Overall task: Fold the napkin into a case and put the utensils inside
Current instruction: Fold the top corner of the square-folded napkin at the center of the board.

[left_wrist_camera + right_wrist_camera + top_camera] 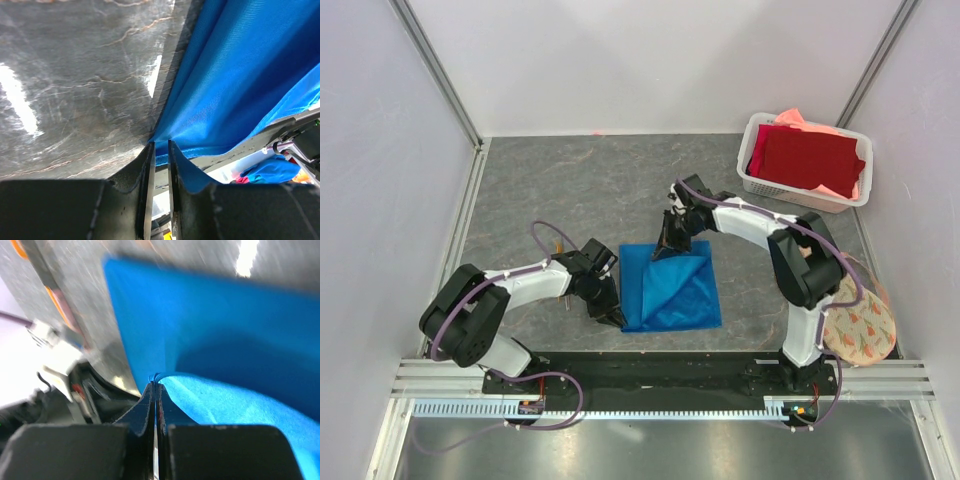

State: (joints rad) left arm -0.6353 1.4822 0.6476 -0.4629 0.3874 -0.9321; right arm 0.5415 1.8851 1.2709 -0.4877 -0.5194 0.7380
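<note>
Plainly R end effector (155, 385) pinches napkin (225, 330) fold; L end effector (161, 146) sits slightly open at edge, obscured overhead.

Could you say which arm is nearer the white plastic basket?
Right. Right arm sits near-left of the white plastic basket; left arm lies farther, beyond the bright blue cloth napkin.
</note>
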